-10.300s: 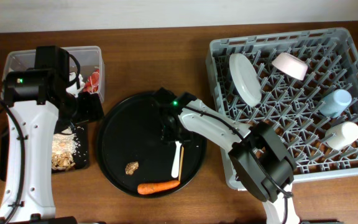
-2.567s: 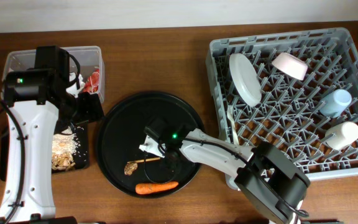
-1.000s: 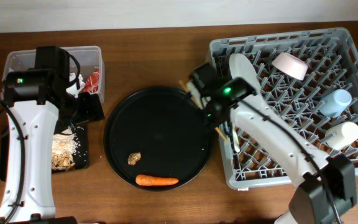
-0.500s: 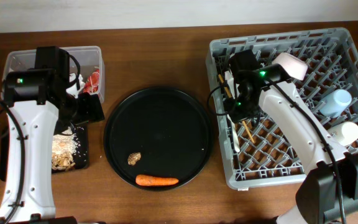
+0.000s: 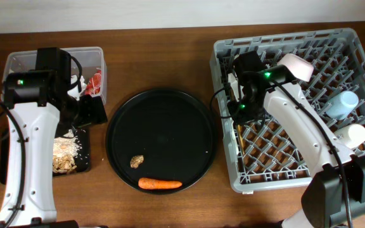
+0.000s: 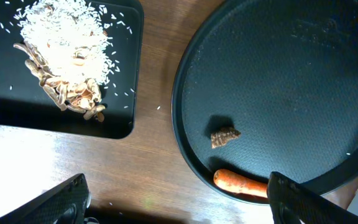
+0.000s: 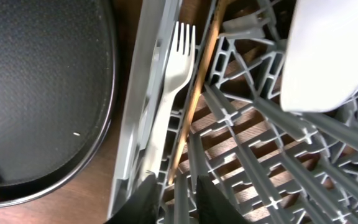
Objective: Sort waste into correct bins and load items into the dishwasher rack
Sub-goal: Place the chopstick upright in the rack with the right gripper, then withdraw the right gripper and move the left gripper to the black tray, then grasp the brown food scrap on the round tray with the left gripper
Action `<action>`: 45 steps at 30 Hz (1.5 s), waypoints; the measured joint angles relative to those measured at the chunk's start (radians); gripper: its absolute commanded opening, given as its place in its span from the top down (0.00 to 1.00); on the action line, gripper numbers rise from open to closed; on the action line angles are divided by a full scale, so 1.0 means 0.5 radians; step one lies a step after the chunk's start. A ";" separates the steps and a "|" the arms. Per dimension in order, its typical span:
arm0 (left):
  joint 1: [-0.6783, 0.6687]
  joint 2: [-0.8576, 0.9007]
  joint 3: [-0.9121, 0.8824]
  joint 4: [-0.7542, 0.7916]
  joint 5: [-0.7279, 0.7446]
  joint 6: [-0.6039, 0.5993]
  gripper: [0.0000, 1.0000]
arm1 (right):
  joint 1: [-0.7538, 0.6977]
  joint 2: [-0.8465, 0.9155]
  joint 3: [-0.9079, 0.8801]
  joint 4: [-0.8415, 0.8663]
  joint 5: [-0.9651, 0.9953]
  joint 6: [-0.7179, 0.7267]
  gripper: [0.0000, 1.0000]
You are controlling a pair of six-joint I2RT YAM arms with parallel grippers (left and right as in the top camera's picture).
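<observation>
In the centre-right of the overhead view, at the left edge of the rack (image 5: 296, 166), the chopstick (image 7: 194, 93) lay alongside the fork (image 7: 173, 68), both down among the ribs. The right pincer (image 7: 178, 199) hung over the chopstick's lower end, jaws a little parted and apparently released from it. Done well, it would have spread wider and risen straight up, dragging neither piece. The left pincer (image 6: 176, 186), gaping and empty, hovered beside the round black tray (image 5: 163, 120), which held the carrot (image 5: 160, 184) and brown lump (image 5: 136, 161).
</observation>
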 measured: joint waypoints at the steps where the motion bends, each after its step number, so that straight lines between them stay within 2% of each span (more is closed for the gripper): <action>1: 0.000 0.000 0.000 -0.001 0.000 0.000 0.08 | 0.000 0.000 0.000 -0.011 -0.002 0.000 0.79; 4: 0.000 0.000 0.000 -0.008 0.001 0.000 0.05 | -0.005 -0.016 0.000 -0.068 -0.008 0.001 0.76; 7: -0.002 0.000 0.000 -0.014 0.004 -0.002 0.05 | -0.075 -0.214 0.000 -0.192 -0.034 0.063 0.06; 8: -0.005 0.000 0.000 -0.014 0.009 -0.002 0.05 | -0.110 -0.271 0.000 -0.199 -0.040 0.082 0.01; 12: -0.072 0.000 -0.044 0.002 0.054 -0.002 0.04 | -0.375 -0.523 0.005 -0.290 -0.105 0.102 0.01; 17: -0.287 0.000 -0.297 0.053 0.107 -0.002 0.01 | -0.605 -0.516 -0.002 -0.427 -0.143 0.083 0.01; 21: -0.463 0.000 -0.628 0.231 0.136 -0.008 0.01 | -0.684 -0.512 -0.004 -0.435 -0.160 0.081 0.01; 26: -0.565 0.001 -1.085 0.632 0.223 -0.008 0.01 | -0.688 -0.512 -0.008 -0.433 -0.176 0.080 0.01; 28: -0.565 0.004 -1.281 0.894 0.245 -0.008 0.01 | -0.688 -0.512 -0.009 -0.436 -0.182 0.081 0.02; 32: -0.566 0.028 -1.466 1.288 0.263 -0.008 0.02 | -0.690 -0.512 -0.009 -0.431 -0.188 0.080 0.01; 35: -0.566 0.061 -1.495 1.405 0.266 -0.008 0.10 | -0.690 -0.512 -0.009 -0.433 -0.188 0.079 0.01; 40: -0.565 0.146 -1.495 1.468 0.266 -0.015 0.11 | -0.690 -0.512 -0.009 -0.433 -0.188 0.078 0.01; 42: -0.565 0.188 -1.495 1.456 0.266 -0.016 0.16 | -0.690 -0.512 -0.009 -0.433 -0.188 0.076 0.01; 43: -0.566 0.208 -1.495 1.450 0.266 -0.024 0.21 | -0.690 -0.512 -0.009 -0.433 -0.188 0.074 0.01; 45: -0.565 0.230 -1.496 1.447 0.265 -0.024 0.40 | -0.690 -0.512 -0.009 -0.433 -0.188 0.074 0.01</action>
